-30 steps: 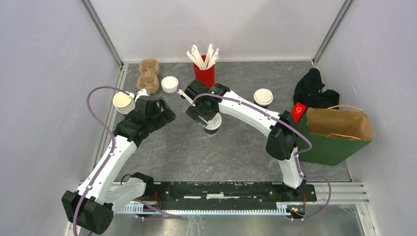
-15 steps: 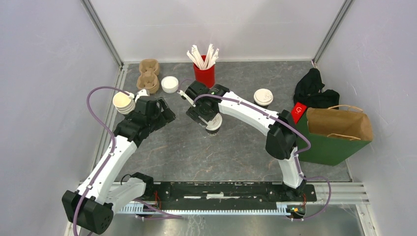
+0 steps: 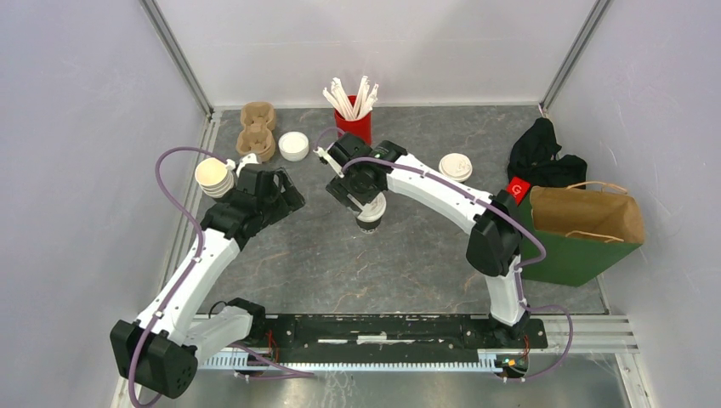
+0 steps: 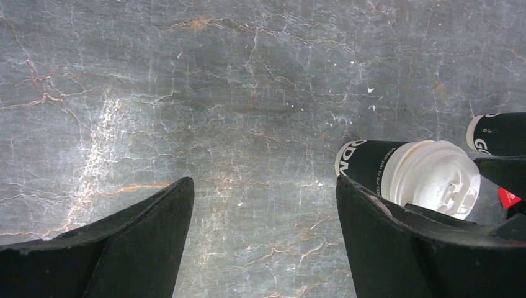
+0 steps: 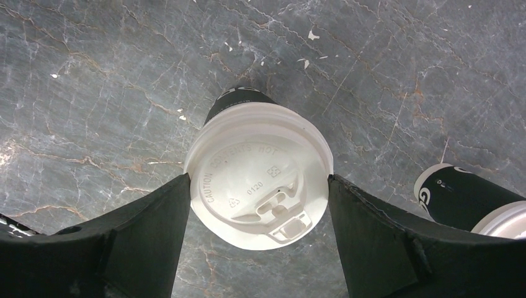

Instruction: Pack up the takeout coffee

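Right hand (image 5: 258,181) straddles a small black paper cup with a round white plastic sip lid (image 5: 257,155), which stands upright on the grey marbled surface (image 3: 340,263) just above the middle of the overhead view. Its two fingers sit wide, one at each side of the lid's rim; whether they press on it or only flank it, I cannot tell. Left hand (image 4: 263,186) is released and empty, over bare stone at centre left. The matching second cup (image 3: 455,167) stands well apart, toward the upper right, near the green paper bag with a brown inside (image 3: 578,255).

Such a cup is probably light, though whether it is filled is not visible. The paper wall should give under a hard squeeze. The lid is a press fit that could pop off if it carried the load, and its plastic is smooth too. The better hold is likely on the black wall just under the rim, gently, with the cup kept upright.
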